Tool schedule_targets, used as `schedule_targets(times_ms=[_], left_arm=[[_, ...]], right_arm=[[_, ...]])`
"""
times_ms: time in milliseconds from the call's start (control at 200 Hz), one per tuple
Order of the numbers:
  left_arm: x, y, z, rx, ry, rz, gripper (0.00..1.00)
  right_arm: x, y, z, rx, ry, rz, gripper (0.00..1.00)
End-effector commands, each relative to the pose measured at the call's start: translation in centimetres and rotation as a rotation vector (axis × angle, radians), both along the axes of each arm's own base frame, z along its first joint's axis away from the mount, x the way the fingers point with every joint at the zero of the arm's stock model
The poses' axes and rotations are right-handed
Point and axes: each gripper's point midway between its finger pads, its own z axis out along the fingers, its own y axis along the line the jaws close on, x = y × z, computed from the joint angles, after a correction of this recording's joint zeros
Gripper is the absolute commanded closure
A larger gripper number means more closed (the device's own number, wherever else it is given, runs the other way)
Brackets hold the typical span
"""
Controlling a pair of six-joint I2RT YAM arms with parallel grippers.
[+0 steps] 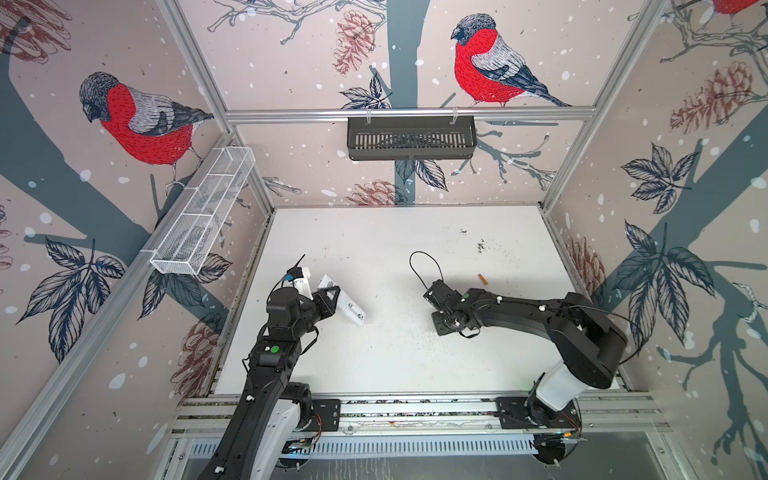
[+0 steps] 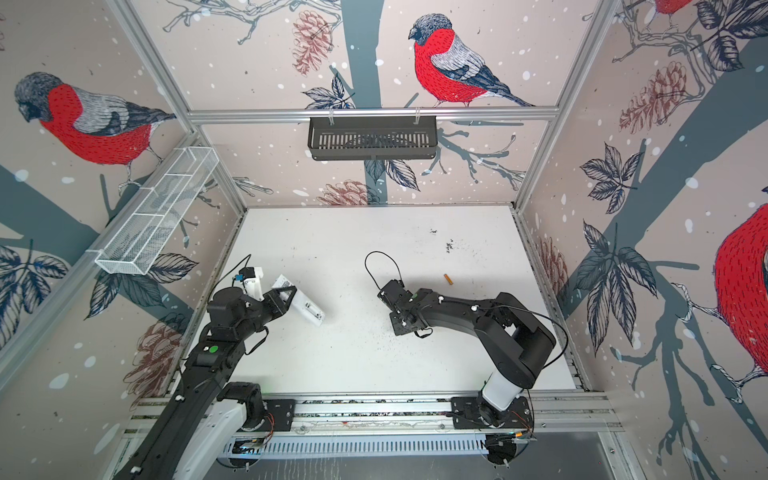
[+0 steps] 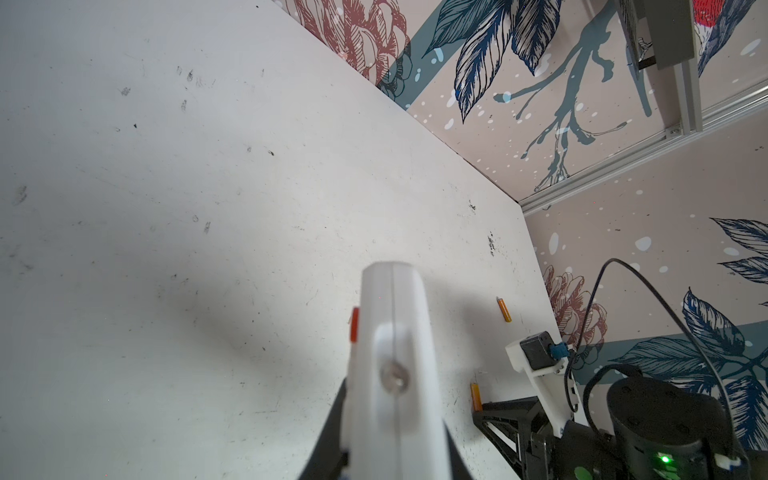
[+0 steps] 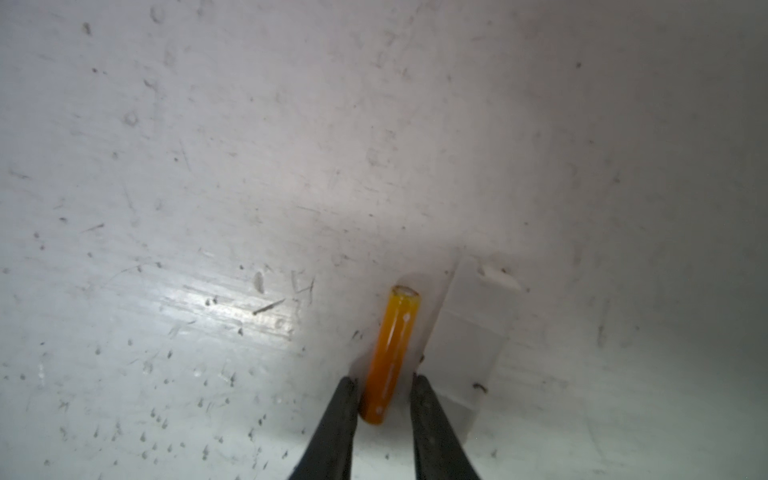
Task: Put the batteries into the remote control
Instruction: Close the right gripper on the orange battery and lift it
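Observation:
My left gripper (image 1: 332, 297) is shut on the white remote control (image 1: 351, 309), holding it tilted above the table's left side. In the left wrist view the remote control (image 3: 392, 307) shows end-on between the dark fingers (image 3: 328, 436). One of the batteries, an orange cell (image 4: 392, 353), lies on the table between the fingers of my right gripper (image 4: 384, 386), which has closed in on both its sides. In both top views that gripper (image 1: 441, 309) points down and hides this cell. A second orange battery (image 1: 482, 279) lies loose on the table, farther back and to the right.
A flat white plastic piece (image 4: 469, 332) lies right beside the gripped battery. A white wire basket (image 1: 203, 212) hangs on the left wall and a dark basket (image 1: 411, 137) on the back wall. The white table (image 1: 395, 365) carries dark specks.

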Motion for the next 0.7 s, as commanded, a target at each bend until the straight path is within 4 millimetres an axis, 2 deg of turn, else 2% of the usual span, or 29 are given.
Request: schedule_targets(times_ms=[0, 235, 460, 695], left_arm=[[0.2, -0.2, 0.7, 0.001, -0.037, -0.012, 1.0], [0.3, -0.2, 0.7, 0.001, -0.037, -0.014, 1.0], [0.3, -0.2, 0.7, 0.001, -0.038, -0.013, 1.0], [0.3, -0.2, 0.8, 0.0, -0.039, -0.014, 1.0]], right_arm=[[-0.4, -0.5, -0.1, -0.037, 0.008, -0.015, 0.73], [0.1, -0.7, -0.1, -0.139, -0.033, -0.007, 0.73], [0.9, 0.6, 1.6, -0.145, -0.078, 0.01, 0.71], [1.0, 0.8, 0.7, -0.127, -0.057, 0.022, 0.7]])
